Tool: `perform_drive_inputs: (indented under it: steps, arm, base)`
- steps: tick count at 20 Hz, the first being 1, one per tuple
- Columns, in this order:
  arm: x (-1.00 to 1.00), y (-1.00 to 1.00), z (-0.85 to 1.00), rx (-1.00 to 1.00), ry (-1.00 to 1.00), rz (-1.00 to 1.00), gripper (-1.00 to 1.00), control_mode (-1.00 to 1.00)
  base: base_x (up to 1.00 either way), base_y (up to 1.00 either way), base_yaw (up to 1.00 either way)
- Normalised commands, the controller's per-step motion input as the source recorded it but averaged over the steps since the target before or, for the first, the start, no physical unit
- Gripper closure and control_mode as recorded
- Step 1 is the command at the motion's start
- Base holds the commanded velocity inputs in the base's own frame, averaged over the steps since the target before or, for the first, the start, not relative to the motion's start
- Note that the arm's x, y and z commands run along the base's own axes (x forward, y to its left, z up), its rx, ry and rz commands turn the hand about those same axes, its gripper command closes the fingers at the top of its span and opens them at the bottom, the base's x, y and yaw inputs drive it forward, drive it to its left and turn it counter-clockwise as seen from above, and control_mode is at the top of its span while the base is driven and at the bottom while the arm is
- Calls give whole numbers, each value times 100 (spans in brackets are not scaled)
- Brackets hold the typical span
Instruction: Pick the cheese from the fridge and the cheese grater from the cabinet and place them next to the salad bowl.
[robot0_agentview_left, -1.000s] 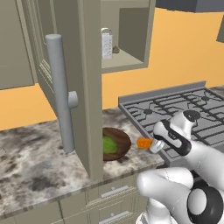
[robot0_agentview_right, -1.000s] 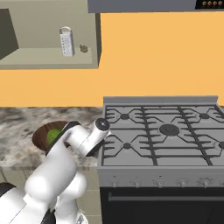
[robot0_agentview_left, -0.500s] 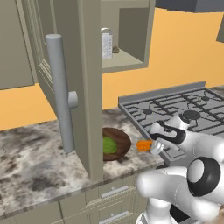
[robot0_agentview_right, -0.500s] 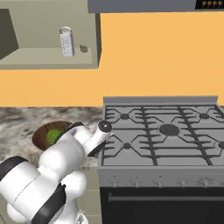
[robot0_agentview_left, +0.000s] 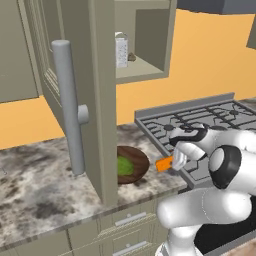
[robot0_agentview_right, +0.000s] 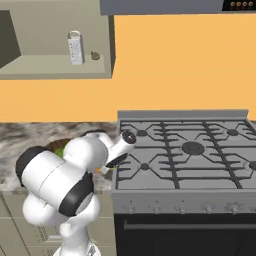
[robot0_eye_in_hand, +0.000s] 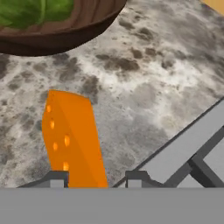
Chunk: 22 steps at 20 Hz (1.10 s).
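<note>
The cheese (robot0_eye_in_hand: 72, 138) lay on the speckled counter (robot0_eye_in_hand: 144, 83) between the salad bowl (robot0_eye_in_hand: 61, 30) and the edge of the stove (robot0_eye_in_hand: 183, 151), near the bowl but not touching it. In the hand view it sat between the two fingertips (robot0_eye_in_hand: 56, 178), and a gap showed between the wedge and the right tip, so the jaws stood apart around the cheese rather than pinching it; a second before they had been closed on it. In the left base view the cheese (robot0_agentview_left: 164, 163) showed as an orange block just right of the bowl (robot0_agentview_left: 131, 164), with the gripper (robot0_agentview_left: 176, 161) right against it, low over the counter (robot0_agentview_left: 40, 180) by the front left corner of the stove (robot0_agentview_left: 200, 117). The gripper's place had changed little from the earlier frames, but the arm's elbow had swung higher and toward the camera, so the white body bulked larger in both base views. In the right base view the gripper (robot0_agentview_right: 111, 165) sat beside the stove (robot0_agentview_right: 190, 150), with part of the bowl (robot0_agentview_right: 54, 146) behind the arm. The grater (robot0_agentview_left: 121, 50) stood upright on the shelf of the open cabinet (robot0_agentview_left: 100, 100), a small brown lump (robot0_agentview_left: 131, 56) just beside it, as before.
</note>
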Motion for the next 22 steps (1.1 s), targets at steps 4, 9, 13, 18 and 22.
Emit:
perform_drive_inputs:
  steps: [4, 9, 13, 18, 22]
  arm:
    - [-35, -1, -37, 0, -5, 11, -100, -100]
    - [-68, -8, -42, 0, -12, 12, -100, -100]
    - [-77, 0, -29, 0, -27, 15, -100, -100]
    - [-78, -2, 37, 0, -51, 14, -100, -100]
    - [-49, -8, 66, 0, -47, 8, -100, -100]
  base:
    - [0, 0, 0]
    - [0, 0, 0]
    - [0, 0, 0]
    - [0, 0, 0]
    - [0, 0, 0]
